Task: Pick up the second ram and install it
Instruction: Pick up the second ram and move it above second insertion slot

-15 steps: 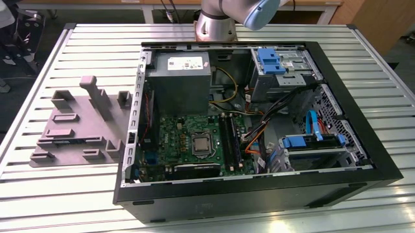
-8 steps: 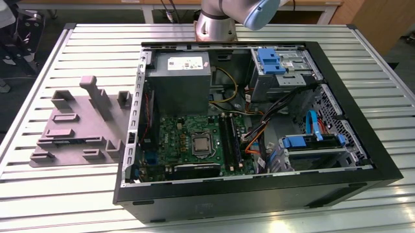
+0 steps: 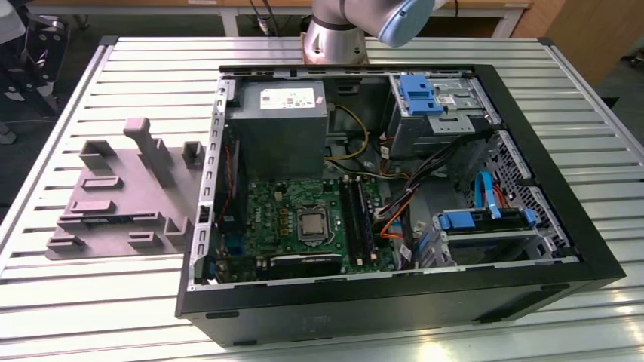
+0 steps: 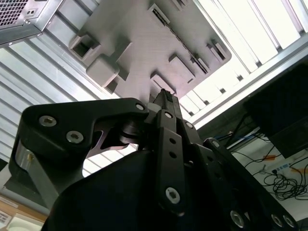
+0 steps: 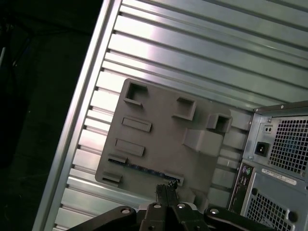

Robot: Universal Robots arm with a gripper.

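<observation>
First wrist view puts my hand [image 5: 164,188], clenched on nothing, above the grey tray [image 5: 159,139]; the second ram [image 5: 144,169] lies there, neither picked nor installed.

Black gripper [image 4: 164,98] w/ silver screws [image 4: 172,194]; grey arm [image 3: 335,41], blue cap [image 3: 408,19].

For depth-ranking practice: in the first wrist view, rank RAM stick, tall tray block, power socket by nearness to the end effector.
1. RAM stick, in the tray by the end effector.
2. Tall tray block, toward the case.
3. Power socket, on the case's rear.
</observation>
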